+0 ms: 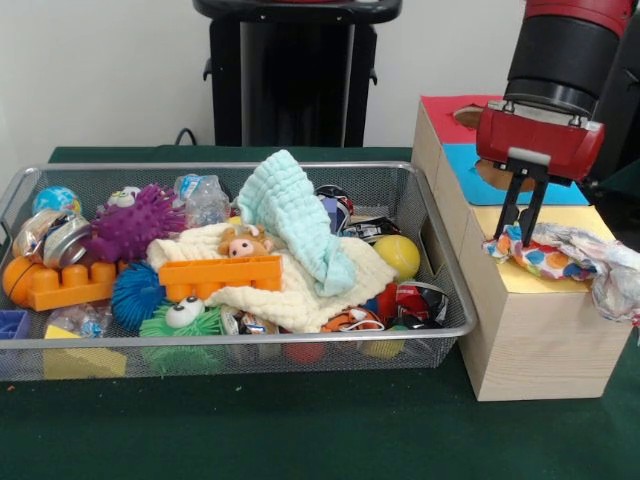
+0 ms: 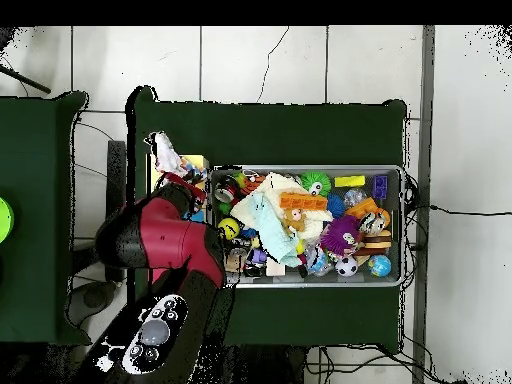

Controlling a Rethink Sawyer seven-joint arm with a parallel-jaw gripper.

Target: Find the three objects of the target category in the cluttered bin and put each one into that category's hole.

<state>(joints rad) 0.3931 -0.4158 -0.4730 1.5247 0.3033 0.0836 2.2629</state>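
Observation:
The wire-mesh bin (image 1: 240, 341) sits on the green table, full of toys and pale cloths; in the overhead view its rim (image 2: 401, 225) shows right of the arm. My gripper (image 1: 518, 232) is over the wooden box (image 1: 530, 330) to the bin's right. It is shut on the left end of a crumpled white wrapper with coloured blotches (image 1: 560, 255). The wrapper lies across the box's yellow panel and hangs over its right edge. It also shows in the overhead view (image 2: 165, 152). A crinkly clear wrapper (image 1: 205, 196) lies at the bin's back.
The box top has red (image 1: 445, 108), blue (image 1: 462, 160) and yellow (image 1: 540, 278) panels; holes show in the red and blue ones, partly behind the gripper. In the bin lie a mint cloth (image 1: 295, 215), a cream cloth (image 1: 300, 290), an orange brick (image 1: 220, 275), a purple spiky ball (image 1: 135, 225) and a yellow ball (image 1: 398, 255).

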